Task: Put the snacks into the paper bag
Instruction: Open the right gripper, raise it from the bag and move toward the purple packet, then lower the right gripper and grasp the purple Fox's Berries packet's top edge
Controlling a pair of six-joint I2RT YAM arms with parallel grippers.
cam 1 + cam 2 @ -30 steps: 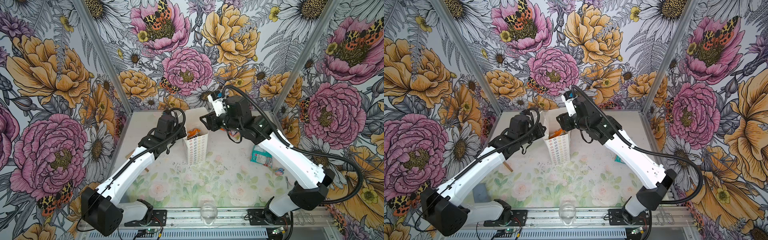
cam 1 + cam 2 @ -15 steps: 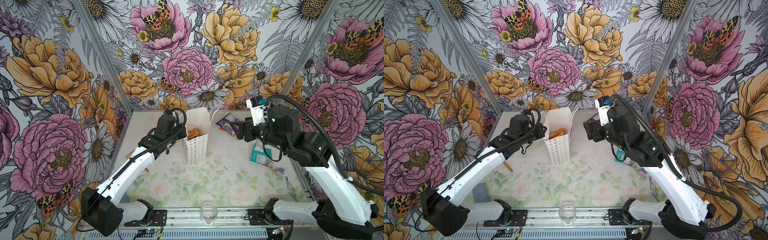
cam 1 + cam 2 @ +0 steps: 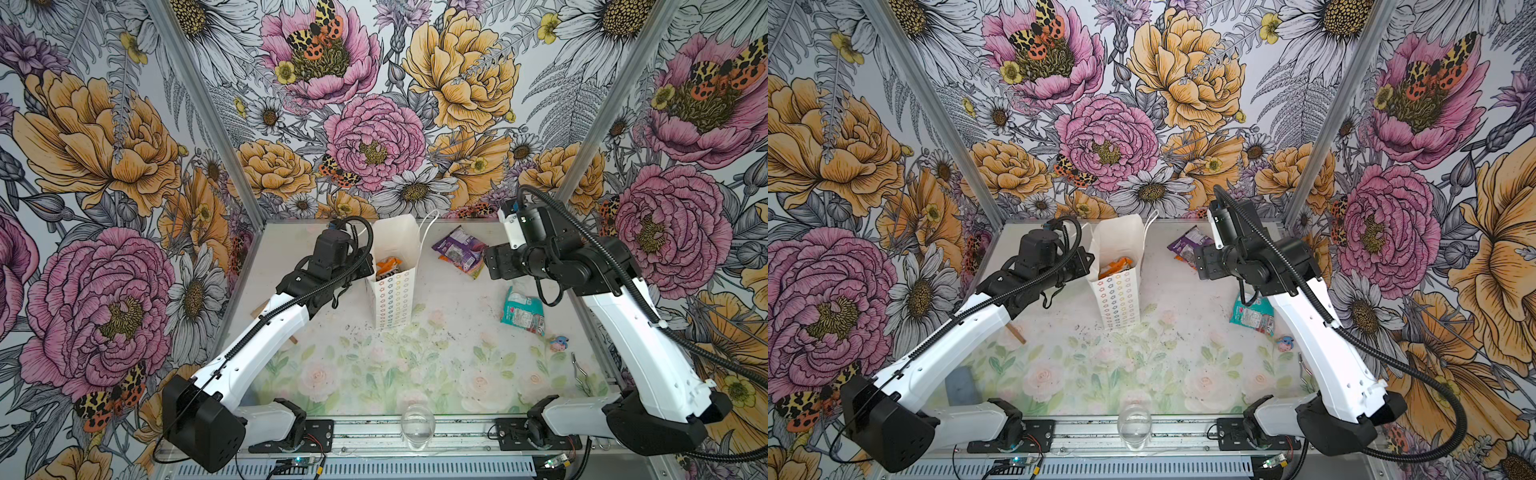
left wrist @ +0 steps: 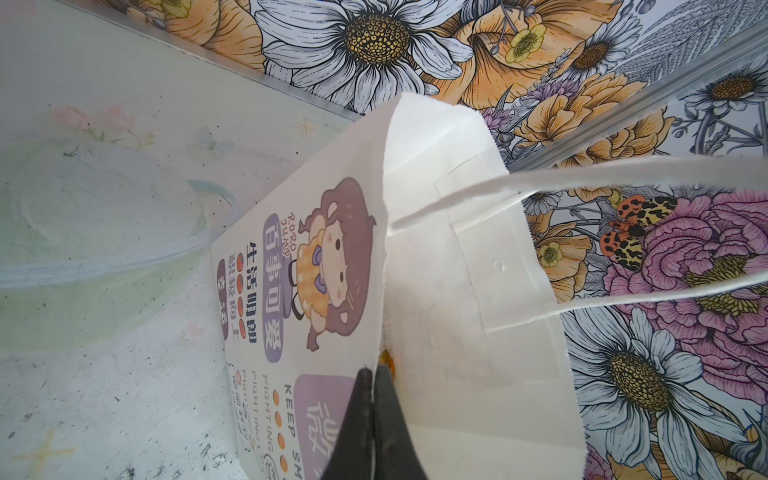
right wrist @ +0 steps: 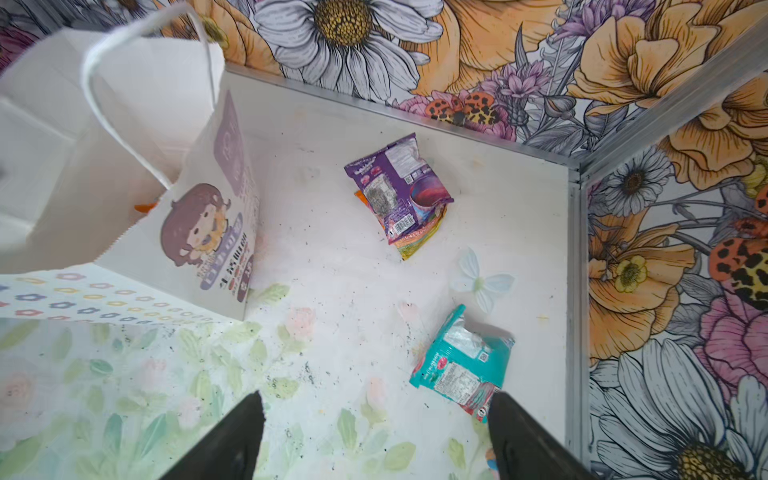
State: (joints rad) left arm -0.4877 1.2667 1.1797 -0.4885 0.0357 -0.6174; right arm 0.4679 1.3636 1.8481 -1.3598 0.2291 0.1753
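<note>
The paper bag (image 3: 394,291) (image 3: 1120,293) stands upright at the back middle, white with rows of flower rings. Orange-and-white snacks (image 3: 388,266) (image 3: 1115,266) lie inside it. My left gripper (image 4: 374,376) is shut on the bag's (image 4: 449,270) rim at its left side. A purple packet (image 3: 459,245) (image 5: 398,187) lies on a green-yellow one (image 5: 420,241) near the back wall. A teal packet (image 3: 523,311) (image 5: 460,365) lies further forward on the right. My right gripper (image 5: 376,405) hangs open and empty above the table, with the teal packet close to one fingertip.
A clear glass (image 3: 417,422) stands at the front edge. A wooden piece (image 3: 1015,333) lies under the left arm, a grey block (image 3: 959,384) at front left. A small blue toy (image 3: 559,343) and a metal clip (image 3: 579,374) lie by the right wall.
My right arm has swung from above the bag's mouth to the right side, over the loose packets, and its jaws have spread wider. The left gripper has stayed on the bag's rim.
</note>
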